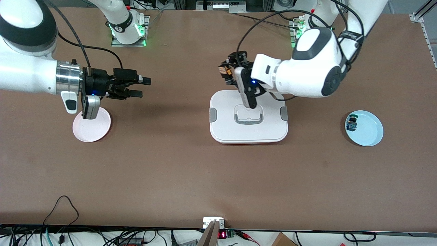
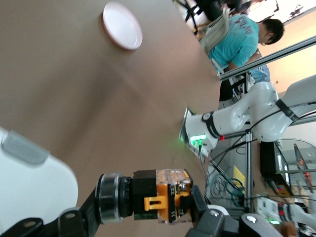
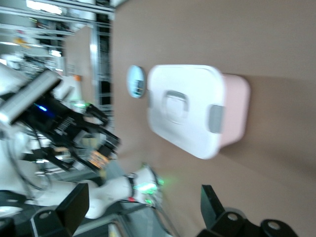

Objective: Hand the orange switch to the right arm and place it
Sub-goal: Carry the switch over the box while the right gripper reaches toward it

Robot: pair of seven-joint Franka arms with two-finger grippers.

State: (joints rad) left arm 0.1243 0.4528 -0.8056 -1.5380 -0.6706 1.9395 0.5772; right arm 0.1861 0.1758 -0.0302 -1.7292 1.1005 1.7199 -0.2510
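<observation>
The orange switch (image 1: 223,71), a small black block with an orange band and a silvery end, hangs in the air with my left gripper (image 1: 226,72) shut on it. In the left wrist view the switch (image 2: 163,200) lies crosswise between the fingers of that gripper (image 2: 143,217). The left gripper is over the rim of the white lidded box (image 1: 225,116). My right gripper (image 1: 143,87) is open and holds nothing, hovering over the table beside the pink plate (image 1: 92,128). It points toward the left gripper. The right wrist view shows its fingers (image 3: 69,207) spread wide, with the switch (image 3: 98,159) farther off.
A light blue plate (image 1: 370,131) with small parts (image 1: 351,123) on it sits toward the left arm's end of the table. The white box stands mid-table with a handle on its lid (image 1: 248,118). Cables run along the table edge nearest the front camera.
</observation>
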